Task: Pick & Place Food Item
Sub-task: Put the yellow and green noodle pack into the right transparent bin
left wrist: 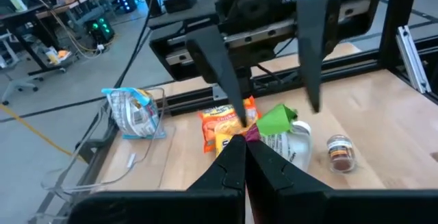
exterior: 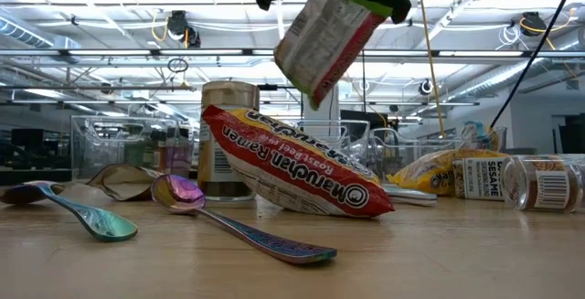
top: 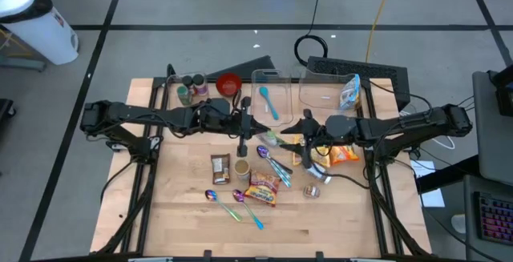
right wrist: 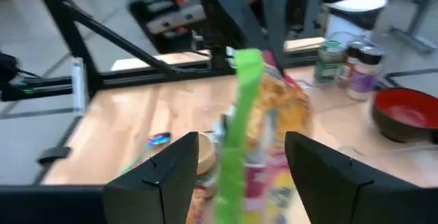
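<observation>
Green-topped snack bag hangs tilted, long axis near-vertical, green end up.

A food packet with a green top edge and a pale printed body hangs tilted in the air above the table, over the ramen pack lying on the wood.

Overhead looks straight down; low looks level; both share the ramen packet

Green-topped packet was pinched by shut left gripper; right gripper was seen spread opposite, above bench.
</observation>
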Controlling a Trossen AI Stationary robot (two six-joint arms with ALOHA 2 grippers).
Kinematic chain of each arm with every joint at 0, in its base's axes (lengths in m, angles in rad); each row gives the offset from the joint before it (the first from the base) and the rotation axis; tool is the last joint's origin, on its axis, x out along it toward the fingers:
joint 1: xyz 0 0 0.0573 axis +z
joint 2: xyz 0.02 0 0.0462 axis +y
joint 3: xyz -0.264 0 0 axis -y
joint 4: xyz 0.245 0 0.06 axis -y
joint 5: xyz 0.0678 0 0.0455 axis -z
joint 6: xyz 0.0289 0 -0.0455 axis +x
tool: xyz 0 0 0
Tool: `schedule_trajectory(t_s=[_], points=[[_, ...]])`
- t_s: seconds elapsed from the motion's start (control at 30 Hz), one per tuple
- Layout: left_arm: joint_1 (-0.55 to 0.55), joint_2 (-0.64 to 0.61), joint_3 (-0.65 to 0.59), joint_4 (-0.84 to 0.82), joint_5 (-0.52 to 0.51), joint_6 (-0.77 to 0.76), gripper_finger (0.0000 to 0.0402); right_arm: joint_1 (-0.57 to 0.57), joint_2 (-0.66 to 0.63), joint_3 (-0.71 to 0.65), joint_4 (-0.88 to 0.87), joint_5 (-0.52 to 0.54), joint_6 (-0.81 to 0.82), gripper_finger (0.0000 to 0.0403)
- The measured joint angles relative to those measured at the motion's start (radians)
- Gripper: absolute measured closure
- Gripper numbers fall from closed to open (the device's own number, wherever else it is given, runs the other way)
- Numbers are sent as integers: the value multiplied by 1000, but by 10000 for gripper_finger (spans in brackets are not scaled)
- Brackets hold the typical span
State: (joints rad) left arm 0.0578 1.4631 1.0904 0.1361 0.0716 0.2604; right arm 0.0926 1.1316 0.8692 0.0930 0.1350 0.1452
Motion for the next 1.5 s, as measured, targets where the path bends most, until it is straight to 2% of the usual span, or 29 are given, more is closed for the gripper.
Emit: schedule_trajectory(t_s=[0.57,1.07,1.5], points=[[0,0,0,32,8,-15,401,1,51,-1,10,22,-1,201],[0,0,0,16,8,-19,401,1,51,-1,53,22,-19,345],[0,0,0,15,10,-20,401,1,51,-1,54,23,-19,391]])
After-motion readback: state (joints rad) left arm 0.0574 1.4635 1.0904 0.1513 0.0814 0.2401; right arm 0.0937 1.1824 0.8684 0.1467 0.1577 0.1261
